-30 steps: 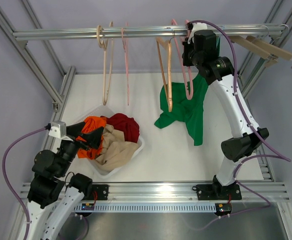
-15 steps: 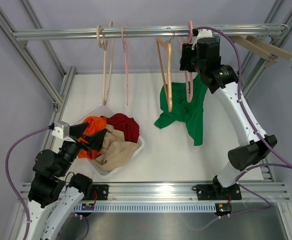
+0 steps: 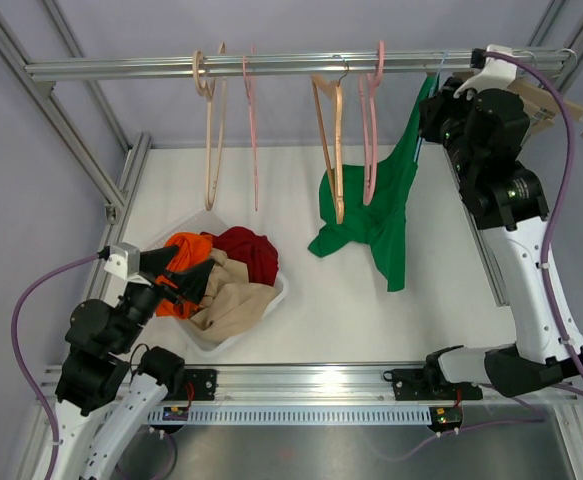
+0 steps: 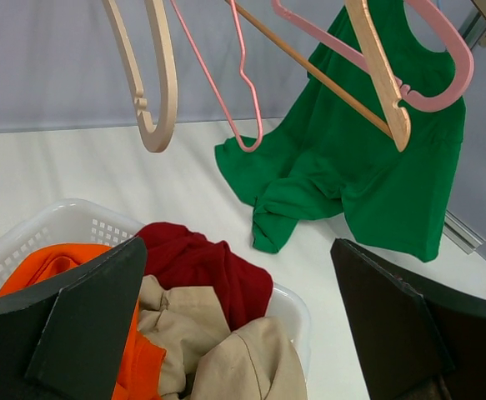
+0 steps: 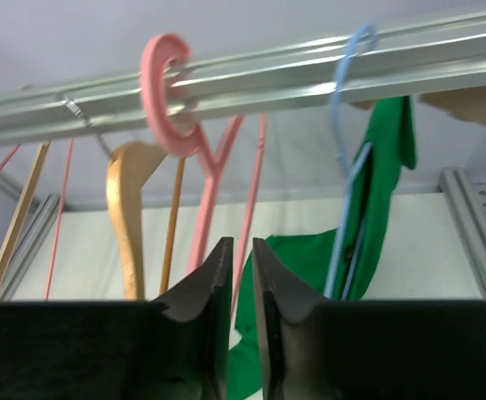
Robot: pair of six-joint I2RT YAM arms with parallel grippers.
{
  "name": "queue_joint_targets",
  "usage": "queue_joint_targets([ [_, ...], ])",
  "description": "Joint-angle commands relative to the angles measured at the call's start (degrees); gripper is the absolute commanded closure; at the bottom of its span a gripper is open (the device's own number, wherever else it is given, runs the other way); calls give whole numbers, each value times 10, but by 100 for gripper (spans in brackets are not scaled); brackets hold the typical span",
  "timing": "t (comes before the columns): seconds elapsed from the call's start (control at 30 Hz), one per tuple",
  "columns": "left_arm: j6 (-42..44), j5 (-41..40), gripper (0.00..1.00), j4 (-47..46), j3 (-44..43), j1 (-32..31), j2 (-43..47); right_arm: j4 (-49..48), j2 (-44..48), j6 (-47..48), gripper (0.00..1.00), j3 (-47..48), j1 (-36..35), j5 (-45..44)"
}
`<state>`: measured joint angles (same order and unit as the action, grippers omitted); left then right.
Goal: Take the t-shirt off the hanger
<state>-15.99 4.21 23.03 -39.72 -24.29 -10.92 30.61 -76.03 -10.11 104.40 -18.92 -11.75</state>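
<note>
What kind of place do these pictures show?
Probably a robot test cell set up for laundry work, not a home. A metal rail carries several hangers over a white table, a green t-shirt hangs from one, and a basket holds more clothes.

Pale lavender walls (image 3: pixel 121 25) enclose a white table (image 3: pixel 331 300) framed by aluminium rails (image 3: pixel 271 66), evenly lit.

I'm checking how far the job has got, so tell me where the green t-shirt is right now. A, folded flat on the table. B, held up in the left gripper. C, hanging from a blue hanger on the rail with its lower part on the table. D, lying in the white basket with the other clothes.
C: the green t-shirt hangs from the blue hanger hooked on the rail, its lower part on the table.
</note>
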Motion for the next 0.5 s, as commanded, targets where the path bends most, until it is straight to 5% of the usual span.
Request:
queue_joint_targets([
  [0.0,12,19,1,-22,2,-7,7,-18,-23,-25,81,-19,32,-36],
  [0.1,14,18,1,-22,2,-13,11,-2,-45,-37,74,-7,71,-22],
  [0.23,16,15,1,-21,2,-19,14,32,-83,-41,50,8,104,15],
  [0.47,17,15,1,-22,3,-29,17,23,-90,-42,53,-8,108,27],
])
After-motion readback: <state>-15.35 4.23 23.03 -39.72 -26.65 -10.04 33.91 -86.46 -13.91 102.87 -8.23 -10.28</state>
